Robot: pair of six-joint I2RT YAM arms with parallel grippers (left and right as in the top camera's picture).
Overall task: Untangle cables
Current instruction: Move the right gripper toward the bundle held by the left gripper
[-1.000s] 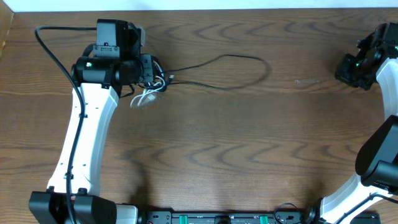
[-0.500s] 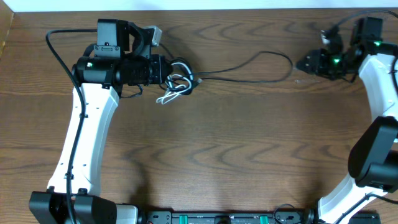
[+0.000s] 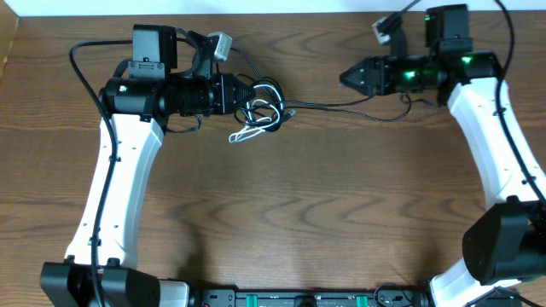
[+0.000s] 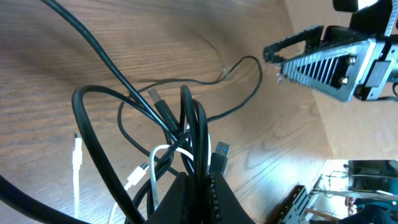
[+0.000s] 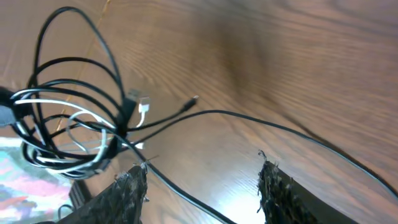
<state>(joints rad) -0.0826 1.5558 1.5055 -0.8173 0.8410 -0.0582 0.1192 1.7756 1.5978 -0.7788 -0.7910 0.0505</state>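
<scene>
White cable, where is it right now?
In the overhead view the white cable lies left of centre near the table's far edge. It is tangled in the coils of the black cable and hangs at the tips of the left gripper.

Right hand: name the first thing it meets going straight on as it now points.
Likely the long thin black cable crossing just ahead of the right hand; further on, the tangle with the thin white cable in the left hand. Depth is unclear.

Left hand [image 3: 242, 94] clamped tight; right hand [image 3: 348, 77] spread, pointing at it.
</scene>
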